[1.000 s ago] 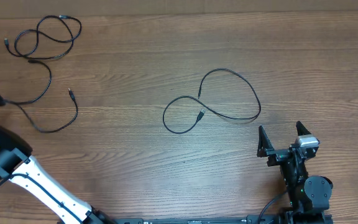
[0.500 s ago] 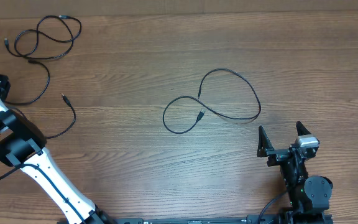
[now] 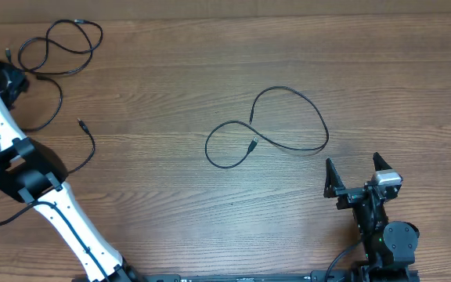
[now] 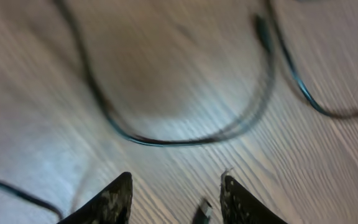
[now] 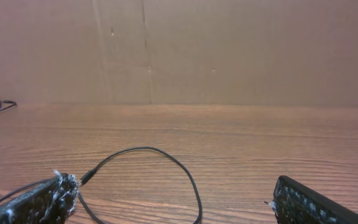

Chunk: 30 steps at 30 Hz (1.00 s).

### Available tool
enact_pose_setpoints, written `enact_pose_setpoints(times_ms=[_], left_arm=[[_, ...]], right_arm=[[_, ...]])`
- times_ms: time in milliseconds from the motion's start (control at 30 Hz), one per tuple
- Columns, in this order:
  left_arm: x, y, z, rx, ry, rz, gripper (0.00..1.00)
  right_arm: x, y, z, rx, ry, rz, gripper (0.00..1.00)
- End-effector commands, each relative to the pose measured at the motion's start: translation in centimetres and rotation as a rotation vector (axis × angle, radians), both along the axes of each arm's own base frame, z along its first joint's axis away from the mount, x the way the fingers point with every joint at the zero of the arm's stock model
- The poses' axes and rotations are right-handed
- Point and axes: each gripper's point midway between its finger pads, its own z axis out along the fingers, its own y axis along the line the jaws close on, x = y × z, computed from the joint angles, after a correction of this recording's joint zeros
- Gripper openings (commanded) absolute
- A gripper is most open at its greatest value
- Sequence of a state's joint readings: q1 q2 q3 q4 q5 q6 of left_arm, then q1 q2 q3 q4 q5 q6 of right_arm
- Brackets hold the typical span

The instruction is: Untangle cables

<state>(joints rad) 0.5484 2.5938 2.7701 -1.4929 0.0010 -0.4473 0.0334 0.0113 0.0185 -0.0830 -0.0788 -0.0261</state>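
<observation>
One thin black cable [image 3: 276,117] lies alone in a figure-eight at the table's middle; its loop shows in the right wrist view [image 5: 166,158]. More black cable lies at the far left: a coil [image 3: 63,47], a strand curving down from it [image 3: 59,98], and a strand ending in a plug [image 3: 91,142]. My left gripper [image 3: 14,78] is over the coil's lower edge. In its blurred wrist view the jaws [image 4: 176,180] are open, with a small plug end [image 4: 202,211] between them and cable arcs [image 4: 185,138] just beyond. My right gripper [image 3: 352,163] is open and empty, in front of the middle cable.
The left arm [image 3: 22,176] reaches up the table's left side and covers part of the left cables. The right arm's base [image 3: 386,235] sits at the front edge. A brown cardboard wall [image 5: 229,50] stands behind the table.
My left arm has swung away from the front left toward the coil at the far left. The plug-ended strand shifted slightly left. The right arm and middle cable have not moved.
</observation>
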Motion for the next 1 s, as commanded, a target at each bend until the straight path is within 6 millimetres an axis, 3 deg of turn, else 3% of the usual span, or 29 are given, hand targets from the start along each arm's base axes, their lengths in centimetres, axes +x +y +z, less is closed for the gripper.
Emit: enact_pose_setpoints(times_ms=[0, 100, 200, 367, 600, 633, 733, 867, 967], left_arm=[[1.4, -2.2, 0.5, 0.006, -0.023, -0.205, 0.45], [2.3, -2.6, -0.9, 0.005, -0.024, -0.218, 0.39], [3.4, -3.5, -2.9, -0.020, -0.037, -0.240, 0.54], [4.0, -4.7, -6.3, -0.040, -0.021, -0.269, 0.68], [4.8, -5.4, -9.1, -0.007, -0.021, -0.405, 0.66], [4.9, -5.4, -9.2, -0.006, -0.023, -0.406, 0.64], [5.2, -5.4, -9.3, 0.005, -0.028, -0.411, 0.44], [3.9, -4.2, -9.5, 0.064, 0.048, -0.387, 0.04], [3.0, -4.1, -9.7, 0.064, 0.090, -0.382, 0.04]], right_arm=[[0.0, 0.1, -0.3, -0.001, -0.001, 0.007, 1.00], [0.0, 0.1, -0.3, -0.001, -0.001, 0.007, 1.00], [0.0, 0.1, -0.3, -0.001, -0.001, 0.007, 1.00], [0.0, 0.1, -0.3, -0.001, -0.001, 0.007, 1.00], [0.0, 0.1, -0.3, -0.001, -0.001, 0.007, 1.00], [0.0, 0.1, -0.3, -0.001, -0.001, 0.007, 1.00], [0.0, 0.1, -0.3, -0.001, -0.001, 0.007, 1.00], [0.0, 0.1, -0.3, -0.001, -0.001, 0.007, 1.00], [0.0, 0.1, -0.3, -0.001, -0.001, 0.007, 1.00]])
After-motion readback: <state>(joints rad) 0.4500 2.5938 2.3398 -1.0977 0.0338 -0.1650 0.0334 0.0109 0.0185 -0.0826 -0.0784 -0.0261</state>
